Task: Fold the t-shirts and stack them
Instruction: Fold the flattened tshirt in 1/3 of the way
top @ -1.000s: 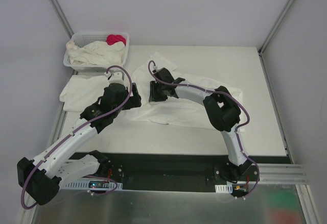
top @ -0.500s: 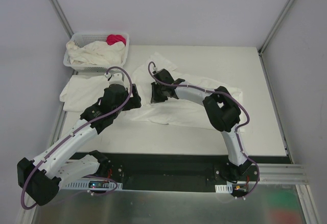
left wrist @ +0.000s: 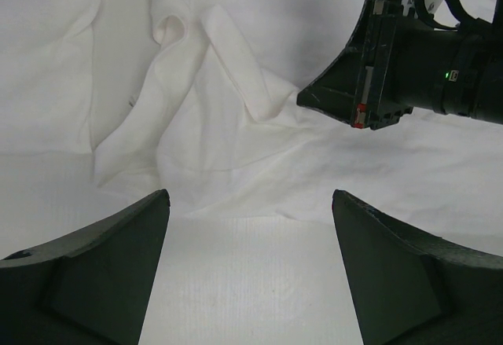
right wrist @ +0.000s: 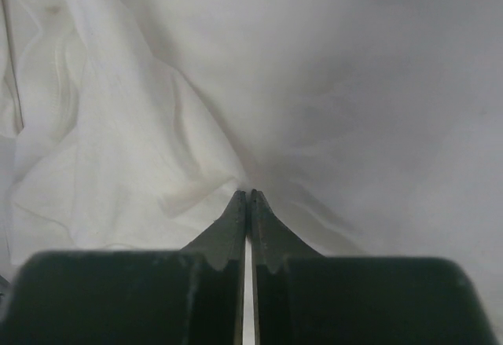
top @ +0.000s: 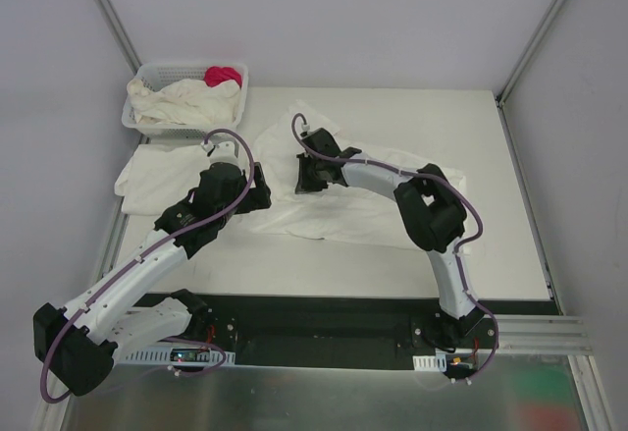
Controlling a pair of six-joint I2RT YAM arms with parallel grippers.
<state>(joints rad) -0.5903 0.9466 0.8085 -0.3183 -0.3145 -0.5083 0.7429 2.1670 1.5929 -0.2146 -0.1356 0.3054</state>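
Starting at the upper left of the top view, a white lattice basket (top: 134, 120) holds heaped t-shirts (top: 182, 102) and a pink-red cloth (top: 223, 76), probably the supply waiting to be folded. Just below it a flat t-shirt (top: 157, 169) lies on the surface (top: 510, 156). This is likely the start of the stack, kept to the side so the middle is free for folding.

Next comes the left hand (top: 255, 195), released, its fingers (left wrist: 102, 266) spread wide above the near edge of the spread t-shirt (top: 343, 215) and holding nothing. I judge it is poised to take an edge. The spread t-shirt lies rumpled across the middle of the surface, with a narrow strip of it flipped over toward the upper left.

Further right, the right hand (top: 308, 171) is clenched. In the right wrist view its jaws are pressed together and cloth puckers in toward the tips, so it appears to pinch a fold of that shirt, probably to pull it flat.

No brand, label or readable writing shows; only a small green light glows on the right hand's body.
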